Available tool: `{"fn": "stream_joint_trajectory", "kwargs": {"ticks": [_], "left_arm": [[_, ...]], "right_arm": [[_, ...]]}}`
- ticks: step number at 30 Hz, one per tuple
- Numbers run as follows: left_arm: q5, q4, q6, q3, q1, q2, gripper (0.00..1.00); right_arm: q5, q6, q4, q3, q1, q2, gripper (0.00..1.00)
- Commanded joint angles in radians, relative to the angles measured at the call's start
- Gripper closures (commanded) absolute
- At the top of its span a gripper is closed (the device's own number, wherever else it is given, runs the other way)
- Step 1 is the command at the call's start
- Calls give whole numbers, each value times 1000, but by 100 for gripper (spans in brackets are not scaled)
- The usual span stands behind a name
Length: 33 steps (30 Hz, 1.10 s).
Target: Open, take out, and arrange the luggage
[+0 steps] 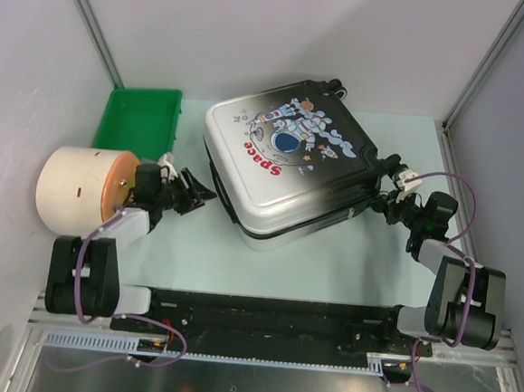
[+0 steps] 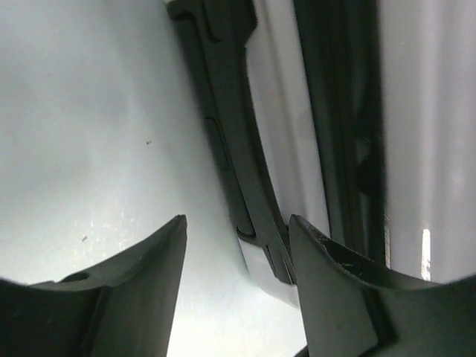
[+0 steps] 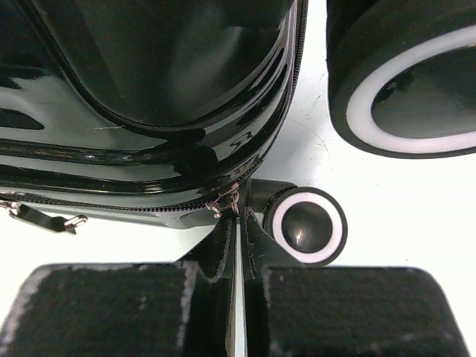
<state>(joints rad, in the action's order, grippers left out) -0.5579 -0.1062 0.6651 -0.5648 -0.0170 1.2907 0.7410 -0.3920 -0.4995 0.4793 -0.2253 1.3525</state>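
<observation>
At the near side, the right pincer (image 3: 236,219) is seen fully closed, its tips meeting on the metal zip pull (image 3: 225,201) at the luggage's right corner, just beside a small black wheel (image 3: 306,227). The pull appears to be pinched between the tips, though the contact itself is partly hidden. The left pincer (image 2: 236,223) is held partly open at the opposite, left edge. Its jaws stand apart with the shell's dark carry handle running down close to the right one, and nothing is seen clamped.

Between the two, the luggage (image 1: 287,166) lies flat and closed in the middle of the worktop (image 1: 330,256), print side up and turned at an angle. The shell is judged stiff, glossy and slippery, and bulky for these pincers, so the broad faces offer no hold. It is better taken by the zip pull first, then by the lid's edge at the seam once the zip is run round. A light pull along the track is advised, since the case may slide on the smooth surface.

To the left stands a cream cylinder (image 1: 72,190), and farther back a green tray (image 1: 143,93).
</observation>
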Motion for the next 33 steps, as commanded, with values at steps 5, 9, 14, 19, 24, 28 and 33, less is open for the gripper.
{"fn": "stream_joint_trajectory", "kwargs": {"ticks": [5,9,14,19,24,28,33], "left_arm": [[23,-30,10,-156,87,191,41],[12,-30,4,-210,106,260,48],[24,-4,-39,-286,97,311,77],[-2,43,-125,-374,86,381,100],[-3,89,-162,-452,84,439,100],[-23,99,-177,-498,84,486,100],[-36,129,-200,-546,84,530,100]], "right_arm": [[-14,-57,-111,61,-22,2,100],[-8,-76,-140,64,-29,17,100],[-15,-76,-221,70,-63,49,100],[-12,-102,-333,87,-89,109,100],[-17,-76,-523,117,-106,183,100],[21,-39,-640,153,-102,253,100],[-45,-21,-855,179,-56,375,100]]}}
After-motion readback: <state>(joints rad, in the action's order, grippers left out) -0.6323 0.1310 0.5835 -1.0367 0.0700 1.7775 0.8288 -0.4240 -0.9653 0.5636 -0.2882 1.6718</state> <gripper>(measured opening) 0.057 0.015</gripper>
